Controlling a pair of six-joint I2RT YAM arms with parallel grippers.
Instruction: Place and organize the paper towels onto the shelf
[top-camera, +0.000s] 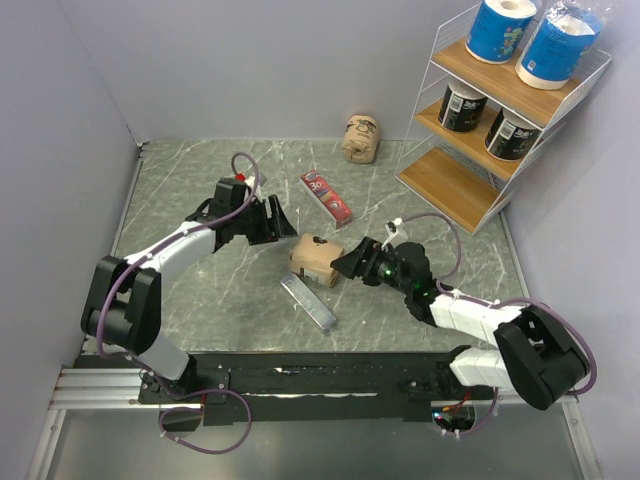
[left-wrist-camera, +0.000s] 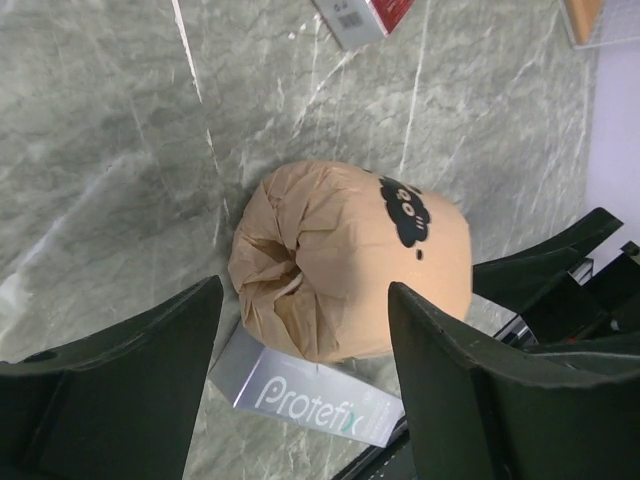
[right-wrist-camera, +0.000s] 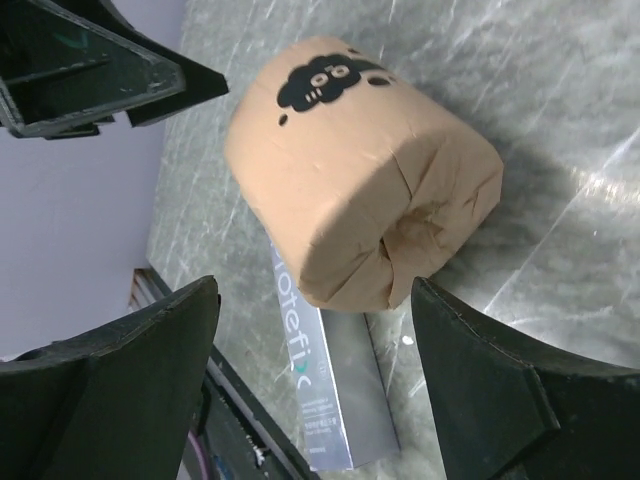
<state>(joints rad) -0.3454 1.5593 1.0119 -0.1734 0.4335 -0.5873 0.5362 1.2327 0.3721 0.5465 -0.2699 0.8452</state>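
A tan paper-wrapped roll of paper towels (top-camera: 316, 259) lies on its side mid-table, just behind a grey bar (top-camera: 308, 301). My left gripper (top-camera: 283, 222) faces it from the left, jaws open, fingertips short of its crumpled end (left-wrist-camera: 270, 270). From the right my right gripper (top-camera: 347, 262) faces it, also open and holding nothing; the roll (right-wrist-camera: 360, 190) lies just beyond its fingertips. A second tan roll (top-camera: 362, 138) stands by the back wall. The shelf (top-camera: 455, 185) at the back right holds two blue rolls (top-camera: 500, 28) on top and two black rolls (top-camera: 462, 104) in the middle; its bottom tier is bare.
A flat red packet (top-camera: 326, 198) lies behind the middle roll. The grey bar (left-wrist-camera: 320, 400) reads "Protefix" and juts toward the arm bases. Grey walls close the table's left, back and right sides.
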